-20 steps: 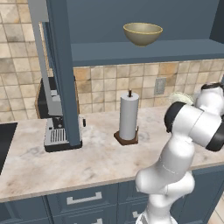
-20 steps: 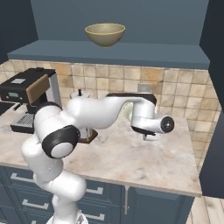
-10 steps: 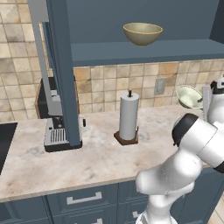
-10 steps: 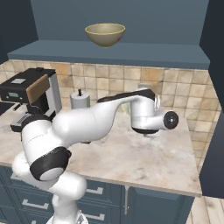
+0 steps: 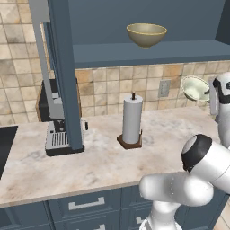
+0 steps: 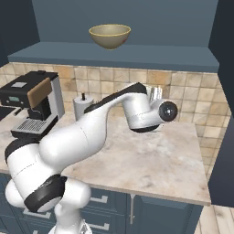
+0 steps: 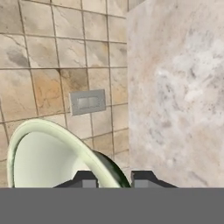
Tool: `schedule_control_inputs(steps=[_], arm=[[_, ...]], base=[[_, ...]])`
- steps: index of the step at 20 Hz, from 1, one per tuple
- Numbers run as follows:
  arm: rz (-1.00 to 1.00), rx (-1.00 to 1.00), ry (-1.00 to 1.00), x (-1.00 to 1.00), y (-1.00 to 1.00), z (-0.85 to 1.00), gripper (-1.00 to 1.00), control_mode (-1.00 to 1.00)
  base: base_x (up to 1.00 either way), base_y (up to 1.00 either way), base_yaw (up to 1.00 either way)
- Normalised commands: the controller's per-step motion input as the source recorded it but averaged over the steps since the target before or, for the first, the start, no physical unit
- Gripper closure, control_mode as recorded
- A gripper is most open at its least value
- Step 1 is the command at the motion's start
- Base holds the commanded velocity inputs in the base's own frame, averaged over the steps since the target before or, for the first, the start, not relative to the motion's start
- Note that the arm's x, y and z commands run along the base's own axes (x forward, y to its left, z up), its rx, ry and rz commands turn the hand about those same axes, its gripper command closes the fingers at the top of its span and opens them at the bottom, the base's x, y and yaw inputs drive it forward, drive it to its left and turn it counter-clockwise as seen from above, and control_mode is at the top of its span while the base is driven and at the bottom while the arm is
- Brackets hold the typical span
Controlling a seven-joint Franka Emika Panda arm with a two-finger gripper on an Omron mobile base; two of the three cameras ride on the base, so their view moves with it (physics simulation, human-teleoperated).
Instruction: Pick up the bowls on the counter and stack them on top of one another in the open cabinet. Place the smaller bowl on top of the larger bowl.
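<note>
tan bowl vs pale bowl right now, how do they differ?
Place: the larger bowl stands on the cabinet shelf; the smaller bowl is off the counter, in the air beside the backsplash.
Pose: the larger bowl sits upright; the smaller bowl is tipped on its side.
Grip: the larger bowl is free; the claw pinches the smaller bowl's rim.
Look: tan and wider against pale greenish-white and smaller.
Both are round and empty.

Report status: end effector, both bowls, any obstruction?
End effector shut on smaller bowl, held tilted above the counter. Larger bowl on the cabinet shelf. Paper towel roll stands left, apart from the bowl.
</note>
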Motion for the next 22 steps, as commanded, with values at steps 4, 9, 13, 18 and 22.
schedule_control_inputs(steps=[4,9,13,18,22], arm=[[-0.07,-0.06,-0.04,-0.03,0.23,0.6,1.0,-1.0],[-0.05,-0.03,-0.01,-0.1,0.07,0.62,1.0,-1.0],[-0.03,0.0,0.02,-0.11,0.02,0.61,1.0,-1.0],[-0.03,0.0,0.0,-0.05,0.09,0.6,1.0,-1.0],[-0.04,0.0,0.0,0.0,0.14,0.59,1.0,-1.0]], base=[[0.0,0.0,0.0],[0.0,0.0,0.0],[0.0,0.0,0.0],[0.0,0.0,0.0],[0.0,0.0,0.0]])
